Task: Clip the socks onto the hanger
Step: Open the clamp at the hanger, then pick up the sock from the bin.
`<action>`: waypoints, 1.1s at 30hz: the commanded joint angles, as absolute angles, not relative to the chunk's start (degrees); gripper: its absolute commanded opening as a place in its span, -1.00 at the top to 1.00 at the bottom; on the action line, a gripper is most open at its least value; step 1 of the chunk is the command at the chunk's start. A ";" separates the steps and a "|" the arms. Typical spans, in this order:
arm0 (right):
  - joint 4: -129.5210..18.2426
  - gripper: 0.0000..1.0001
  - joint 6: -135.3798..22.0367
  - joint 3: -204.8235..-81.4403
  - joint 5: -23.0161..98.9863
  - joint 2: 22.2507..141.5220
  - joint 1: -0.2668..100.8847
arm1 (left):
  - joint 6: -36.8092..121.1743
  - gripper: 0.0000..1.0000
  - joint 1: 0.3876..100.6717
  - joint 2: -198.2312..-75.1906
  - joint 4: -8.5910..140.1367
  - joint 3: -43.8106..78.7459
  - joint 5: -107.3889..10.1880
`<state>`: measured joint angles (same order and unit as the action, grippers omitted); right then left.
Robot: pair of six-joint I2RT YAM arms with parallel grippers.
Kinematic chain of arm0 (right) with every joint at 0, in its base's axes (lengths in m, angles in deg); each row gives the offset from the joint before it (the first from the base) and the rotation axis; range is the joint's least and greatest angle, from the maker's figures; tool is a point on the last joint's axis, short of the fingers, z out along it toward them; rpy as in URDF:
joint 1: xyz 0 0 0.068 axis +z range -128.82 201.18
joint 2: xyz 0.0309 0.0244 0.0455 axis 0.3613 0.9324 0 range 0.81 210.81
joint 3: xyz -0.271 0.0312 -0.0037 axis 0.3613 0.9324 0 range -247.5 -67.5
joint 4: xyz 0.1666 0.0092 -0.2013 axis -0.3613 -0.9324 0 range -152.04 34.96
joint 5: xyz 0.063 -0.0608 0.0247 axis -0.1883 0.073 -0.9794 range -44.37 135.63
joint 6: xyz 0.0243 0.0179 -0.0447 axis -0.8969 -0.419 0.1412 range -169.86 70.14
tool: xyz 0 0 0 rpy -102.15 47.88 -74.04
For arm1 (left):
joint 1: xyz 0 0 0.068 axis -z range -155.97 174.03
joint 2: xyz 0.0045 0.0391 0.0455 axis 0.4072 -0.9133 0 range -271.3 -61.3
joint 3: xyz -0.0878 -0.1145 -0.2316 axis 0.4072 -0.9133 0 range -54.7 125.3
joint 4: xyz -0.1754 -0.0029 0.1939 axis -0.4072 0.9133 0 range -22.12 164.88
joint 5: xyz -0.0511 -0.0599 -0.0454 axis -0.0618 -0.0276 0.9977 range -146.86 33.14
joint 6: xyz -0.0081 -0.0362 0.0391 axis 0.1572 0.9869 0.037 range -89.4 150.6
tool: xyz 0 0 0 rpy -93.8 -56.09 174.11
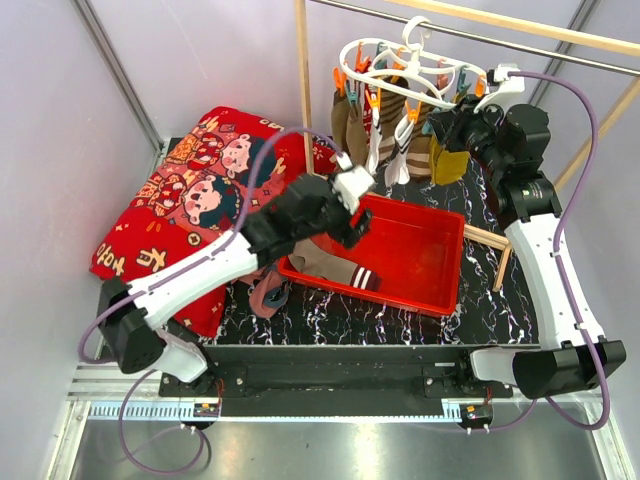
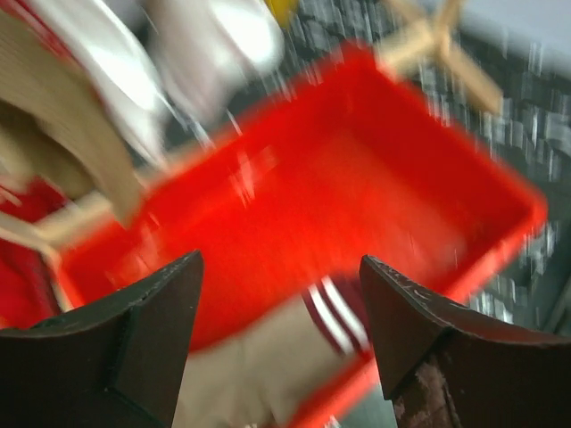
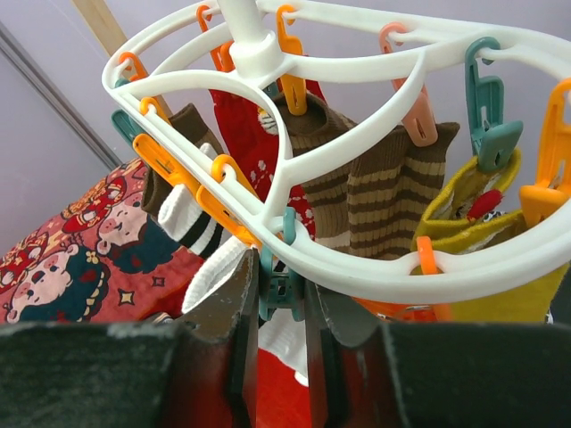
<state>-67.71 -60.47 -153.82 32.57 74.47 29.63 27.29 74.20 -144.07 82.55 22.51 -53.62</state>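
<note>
So the right pincer (image 3: 278, 267) is up at the white ring hanger (image 3: 357, 259), squeezed almost closed on a teal clip peg (image 3: 280, 292) at the near rim. Brown striped socks (image 3: 375, 192), a white sock (image 3: 192, 223) with black stripes and a yellow sock (image 3: 464, 205) hang pegged around the ring. The left pincer (image 2: 278, 260) is spread wide with nothing in it, hanging over the red bin (image 2: 428, 178) on the table (image 1: 400, 325); that view is pretty blurry, but a taupe sock (image 2: 259, 366) with a striped cuff lies at the bin's near end.
</note>
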 commanded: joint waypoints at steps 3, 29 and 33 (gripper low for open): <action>-66.12 0.74 -60.76 -153.02 32.62 72.35 29.44 | 27.88 -0.44 78.25 -152.87 89.58 20.00 -55.80; -65.94 0.75 -60.40 -152.05 33.23 72.17 29.44 | 27.97 0.51 80.72 -185.32 102.51 40.65 -67.76; -65.86 0.75 -60.49 -151.87 33.15 72.17 29.44 | 27.61 0.77 78.27 -184.71 102.24 45.66 -67.41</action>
<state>-66.79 -60.45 -152.49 32.68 73.51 29.63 28.67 81.39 -184.44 102.64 40.19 -65.94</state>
